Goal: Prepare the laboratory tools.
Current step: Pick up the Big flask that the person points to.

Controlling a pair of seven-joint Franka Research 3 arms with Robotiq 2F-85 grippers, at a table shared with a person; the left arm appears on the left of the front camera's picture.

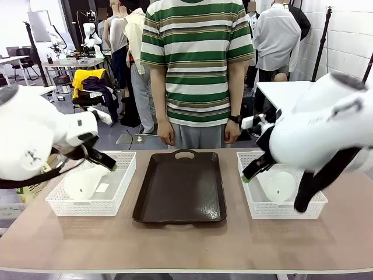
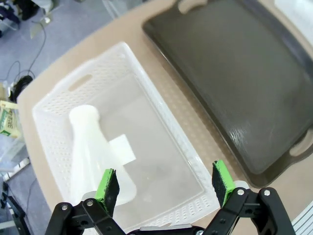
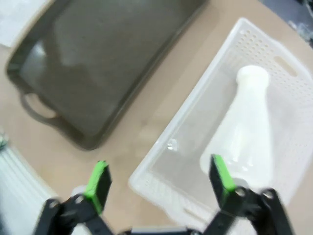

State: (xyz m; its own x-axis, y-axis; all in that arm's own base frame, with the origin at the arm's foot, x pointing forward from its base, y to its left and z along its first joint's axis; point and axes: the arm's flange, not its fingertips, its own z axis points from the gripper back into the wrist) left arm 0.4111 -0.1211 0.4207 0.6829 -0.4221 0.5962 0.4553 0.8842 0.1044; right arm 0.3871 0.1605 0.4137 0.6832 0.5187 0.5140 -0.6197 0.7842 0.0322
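2 open grippers (image 2: 165, 185) (image 3: 160, 178) hover above flasks (image 2: 88, 147) (image 3: 249, 127) lying in baskets (image 2: 83, 84) (image 3: 293, 93), apparently untouched.

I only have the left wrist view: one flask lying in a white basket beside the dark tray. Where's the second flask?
Observer: The second flask lies on its side in another white mesh basket, on the right of the tray.
Operator: Is the right arm on it yet?
Observer: No. The right gripper hangs open over that basket's tray-side rim, holding nothing.
Operator: Anyone reaching in?
Observer: No. A person stands at the far side behind the tray, hands hanging at their sides, off the table.
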